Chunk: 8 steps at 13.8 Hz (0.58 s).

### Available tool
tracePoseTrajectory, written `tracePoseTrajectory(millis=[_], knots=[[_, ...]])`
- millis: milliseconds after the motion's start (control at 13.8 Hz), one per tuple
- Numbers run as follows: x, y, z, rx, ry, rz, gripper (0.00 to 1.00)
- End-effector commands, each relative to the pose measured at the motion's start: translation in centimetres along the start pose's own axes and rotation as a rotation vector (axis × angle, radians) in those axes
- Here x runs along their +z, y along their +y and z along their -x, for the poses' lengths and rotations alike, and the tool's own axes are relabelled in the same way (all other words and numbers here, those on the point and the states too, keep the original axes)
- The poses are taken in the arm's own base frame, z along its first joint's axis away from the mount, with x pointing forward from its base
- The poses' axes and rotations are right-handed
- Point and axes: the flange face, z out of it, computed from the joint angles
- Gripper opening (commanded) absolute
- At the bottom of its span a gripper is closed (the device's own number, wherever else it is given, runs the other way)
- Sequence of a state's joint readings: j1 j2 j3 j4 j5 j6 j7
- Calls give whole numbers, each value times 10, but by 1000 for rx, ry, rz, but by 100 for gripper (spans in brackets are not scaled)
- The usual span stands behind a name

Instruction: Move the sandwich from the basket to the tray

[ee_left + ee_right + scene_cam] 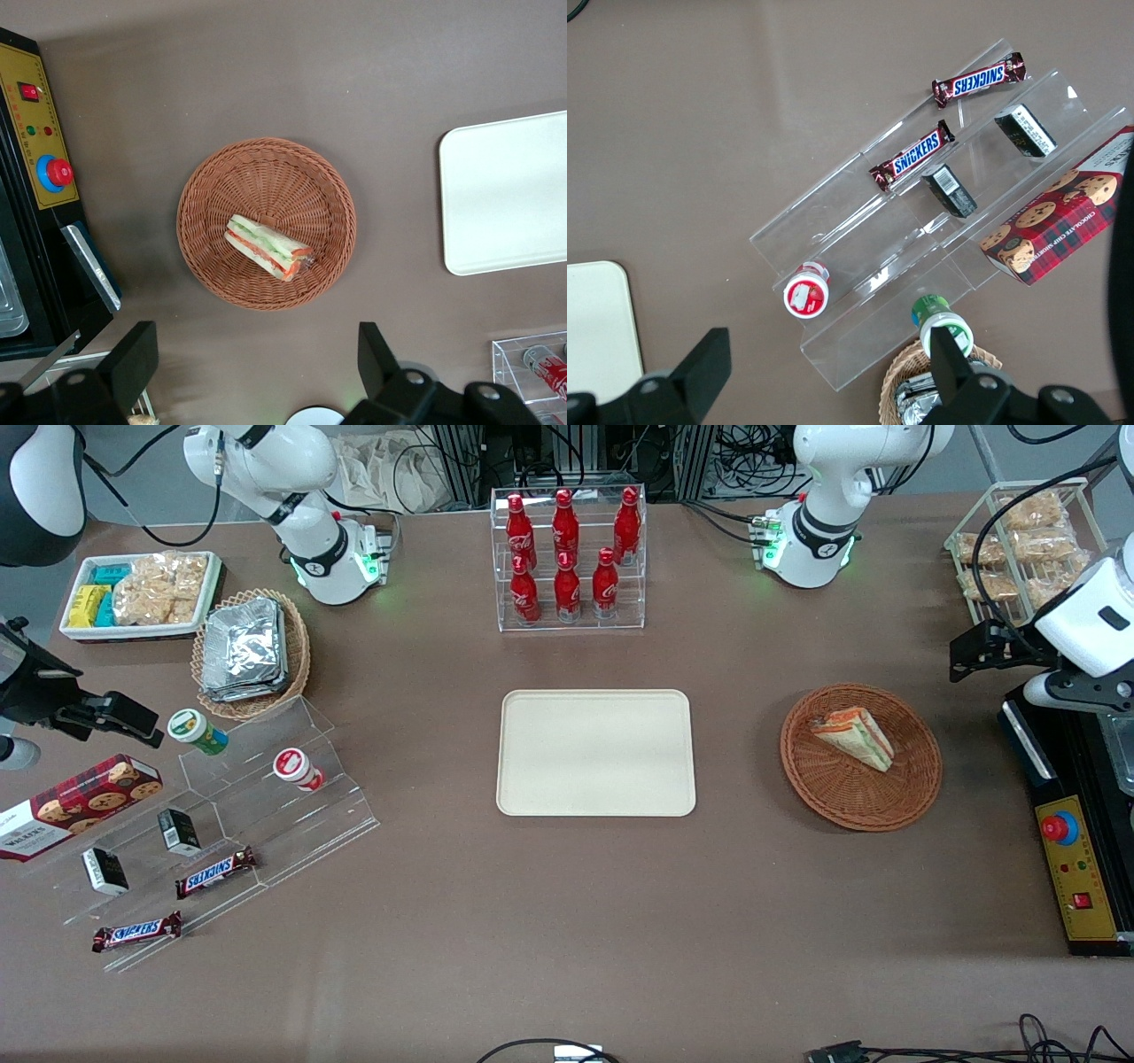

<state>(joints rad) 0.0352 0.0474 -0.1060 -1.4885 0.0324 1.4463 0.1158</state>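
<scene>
The sandwich [855, 735] [267, 247], a white-bread wedge with orange-red and green layers, lies on its side in the round brown wicker basket [859, 802] [221, 195]. The cream-beige tray [595, 753] [509, 190] lies flat at the table's middle, beside the basket toward the parked arm's end, with nothing on it. My gripper [966, 657] [257, 354] hangs raised above the table, off the basket's rim toward the working arm's end. It is open, its black fingers [133, 354] spread wide with only bare table between them.
A black-and-yellow control box with a red button [1072, 868] [44, 133] sits at the working arm's table edge. A wire rack of snack packs [1028, 549] and a clear rack of red bottles [567, 558] stand farther from the camera. Acrylic snack steps [221, 815] occupy the parked arm's end.
</scene>
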Motion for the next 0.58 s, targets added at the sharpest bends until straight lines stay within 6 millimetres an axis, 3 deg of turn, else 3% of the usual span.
tracePoseTrajectory(millis=[0, 217, 361, 506], knots=[[-3, 2, 3, 22, -5, 9, 100], [-4, 0, 2, 18, -4, -3, 100], [6, -4, 2, -43, -25, -7, 100], [36, 1, 2, -91, -32, -31, 100]])
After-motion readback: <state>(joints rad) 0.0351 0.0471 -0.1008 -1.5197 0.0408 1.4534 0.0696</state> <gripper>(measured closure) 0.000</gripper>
